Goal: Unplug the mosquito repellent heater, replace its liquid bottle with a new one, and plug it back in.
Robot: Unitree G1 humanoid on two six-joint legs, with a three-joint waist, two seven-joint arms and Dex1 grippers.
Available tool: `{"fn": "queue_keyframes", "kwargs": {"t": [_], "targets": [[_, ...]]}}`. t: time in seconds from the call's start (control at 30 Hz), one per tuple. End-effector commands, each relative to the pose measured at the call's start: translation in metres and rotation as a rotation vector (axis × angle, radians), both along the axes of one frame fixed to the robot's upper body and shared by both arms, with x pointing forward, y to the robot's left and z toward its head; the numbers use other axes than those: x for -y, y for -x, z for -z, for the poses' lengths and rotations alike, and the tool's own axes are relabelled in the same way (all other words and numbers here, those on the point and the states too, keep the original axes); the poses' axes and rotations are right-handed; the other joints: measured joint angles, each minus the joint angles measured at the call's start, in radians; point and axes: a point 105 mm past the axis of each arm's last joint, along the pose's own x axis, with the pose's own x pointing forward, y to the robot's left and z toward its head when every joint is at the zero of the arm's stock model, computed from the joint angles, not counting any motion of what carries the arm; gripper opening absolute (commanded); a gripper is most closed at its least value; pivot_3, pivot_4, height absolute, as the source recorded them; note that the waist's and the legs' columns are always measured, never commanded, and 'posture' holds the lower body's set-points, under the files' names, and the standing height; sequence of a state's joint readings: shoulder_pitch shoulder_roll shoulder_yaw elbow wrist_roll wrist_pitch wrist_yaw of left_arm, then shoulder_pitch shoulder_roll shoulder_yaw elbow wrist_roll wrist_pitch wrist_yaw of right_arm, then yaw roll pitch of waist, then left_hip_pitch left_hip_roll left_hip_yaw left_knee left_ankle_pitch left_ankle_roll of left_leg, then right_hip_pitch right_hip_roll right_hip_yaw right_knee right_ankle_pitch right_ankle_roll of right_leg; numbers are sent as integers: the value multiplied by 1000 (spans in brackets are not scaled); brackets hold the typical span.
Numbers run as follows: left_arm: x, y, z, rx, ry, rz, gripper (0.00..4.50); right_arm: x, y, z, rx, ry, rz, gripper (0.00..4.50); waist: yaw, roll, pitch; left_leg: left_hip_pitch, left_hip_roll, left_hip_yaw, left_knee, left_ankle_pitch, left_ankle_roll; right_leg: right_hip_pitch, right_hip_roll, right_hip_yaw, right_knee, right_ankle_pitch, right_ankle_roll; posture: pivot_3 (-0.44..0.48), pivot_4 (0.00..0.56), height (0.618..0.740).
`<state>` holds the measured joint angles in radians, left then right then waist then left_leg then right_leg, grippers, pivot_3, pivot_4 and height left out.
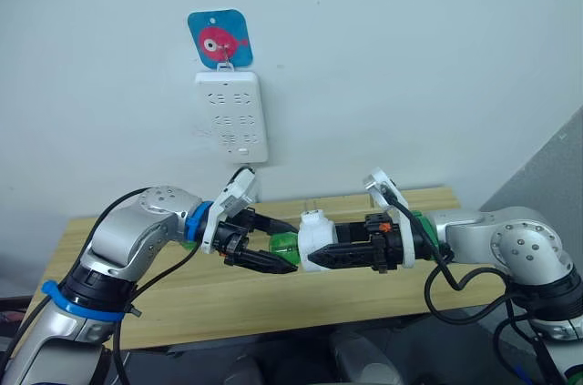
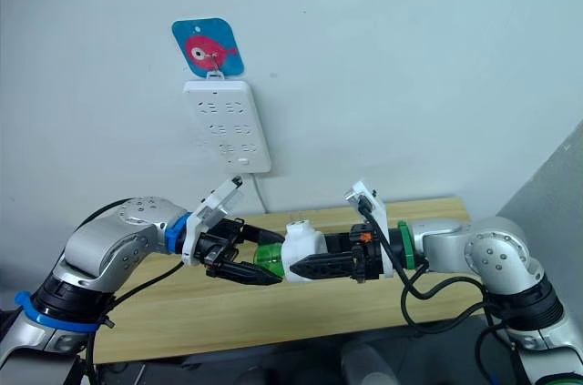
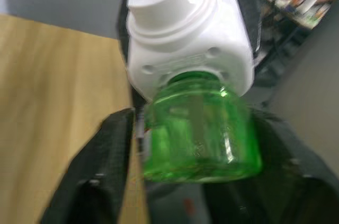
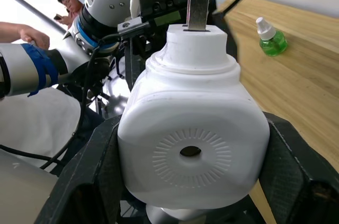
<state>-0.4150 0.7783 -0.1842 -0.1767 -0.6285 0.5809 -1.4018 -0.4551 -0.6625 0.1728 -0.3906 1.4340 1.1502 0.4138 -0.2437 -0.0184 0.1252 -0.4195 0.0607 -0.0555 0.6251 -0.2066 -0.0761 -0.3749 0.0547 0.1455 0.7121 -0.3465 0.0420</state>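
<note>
- The small white rounded plastic mosquito repellent heater (image 1: 316, 238) is held in mid-air above the light wooden table (image 1: 273, 298), out of the socket, its metal prongs pointing toward 12 o'clock.
- The right gripper (image 1: 321, 258) is closed on the heater; in the right wrist view a black finger (image 4: 92, 173) is pressed against each side of the white body, whose round vent hole faces that camera.
- A squat translucent green liquid bottle (image 3: 204, 131) is seen seated in the heater's base, projecting toward 9 o'clock in the head views.
- The left gripper (image 2: 271, 261) is set around this bottle with its jaws part open; one black finger (image 3: 98, 176) lies along each side of the green glass, but firm contact cannot be told.
- A second tiny green bottle with a white screw cap (image 4: 271, 38) stands upright on the table, well apart from the heater.
- A tall white multi-socket power strip (image 1: 232, 116) hangs on the wall at 12 o'clock of the grippers, under a blue card with a pink fish (image 1: 220, 39).
</note>
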Motion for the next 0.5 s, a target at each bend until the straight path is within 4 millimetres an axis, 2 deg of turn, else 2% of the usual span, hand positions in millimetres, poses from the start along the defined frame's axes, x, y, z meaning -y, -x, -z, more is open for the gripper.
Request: {"fn": "queue_keyframes", "kwargs": {"t": [0.03,0.13,0.27,0.37,0.5], "targets": [[-2,-5,-10,183,48,-38,4199,4,-1,-11,4,-54,9,2980,1,0,0,0,0,0,0,0,0,0,0,0,0,0,0,-201,76,740],[-4,-9,-14,369,74,-97,4210,11,-7,-9,-31,-63,54,2980,6,0,0,0,0,0,1,0,0,0,-1,1,0,0,0,-197,75,740],[-10,0,-6,611,88,-104,4210,24,-18,-6,-94,-80,137,2980,7,0,0,0,-1,2,1,0,0,1,-1,3,0,0,0,-198,73,740],[-7,7,0,711,125,-104,4210,30,-23,-5,-120,-89,176,2980,9,0,0,0,0,3,1,0,0,1,-1,3,0,0,0,-200,69,740],[5,1,0,773,181,-141,4210,32,-25,-7,-133,-100,190,2980,19,0,0,1,-1,3,3,0,0,1,-1,4,0,0,0,-203,65,740]]}}
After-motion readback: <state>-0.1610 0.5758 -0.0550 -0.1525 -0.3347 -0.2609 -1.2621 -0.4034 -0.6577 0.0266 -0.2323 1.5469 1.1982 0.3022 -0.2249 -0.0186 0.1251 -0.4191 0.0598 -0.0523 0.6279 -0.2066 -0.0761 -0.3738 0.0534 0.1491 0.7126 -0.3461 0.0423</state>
